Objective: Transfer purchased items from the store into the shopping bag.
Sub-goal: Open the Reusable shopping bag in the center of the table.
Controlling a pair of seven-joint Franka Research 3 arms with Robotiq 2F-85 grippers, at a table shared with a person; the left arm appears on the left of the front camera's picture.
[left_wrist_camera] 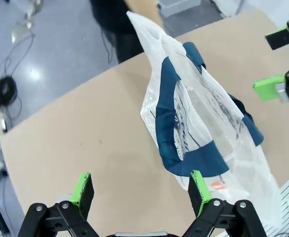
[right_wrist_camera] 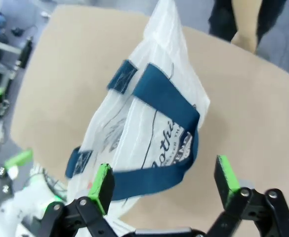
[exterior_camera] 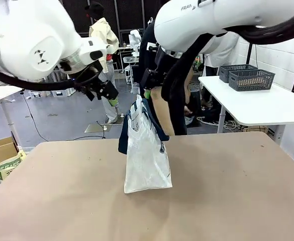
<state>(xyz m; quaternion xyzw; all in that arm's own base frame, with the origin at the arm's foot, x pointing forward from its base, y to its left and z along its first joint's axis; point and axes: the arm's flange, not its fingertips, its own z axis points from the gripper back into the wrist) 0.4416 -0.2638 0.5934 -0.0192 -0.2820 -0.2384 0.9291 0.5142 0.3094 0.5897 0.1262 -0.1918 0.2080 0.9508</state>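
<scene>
Left gripper (left_wrist_camera: 140, 193): jaws spread wide, with nothing between the green pads. It hangs above the table (exterior_camera: 61, 201), to the left of the shopping bag (exterior_camera: 147, 160) and apart from it, angled down towards the bag's upper part.

Right gripper (right_wrist_camera: 165, 181): jaws just as wide, gripping nothing. It hovers above the bag's top on the far side. In the right wrist view a navy strap handle (right_wrist_camera: 166, 101) crosses the gap beyond the fingertips; whether a pad touches it I cannot tell.

The shopping bag stands upright near the middle of the table, translucent whitish plastic with its top gathered to a peak. The navy straps hang down its sides, one drooping over the left face. A small red tag (left_wrist_camera: 216, 186) sits low on one side, and dark print shows on the face in the right wrist view. What is inside the bag I cannot make out.

A person in dark clothing (exterior_camera: 179, 100) stands at the far edge just behind the bag. Two dark lattice baskets (exterior_camera: 251, 79) rest on a white side table at the right
</scene>
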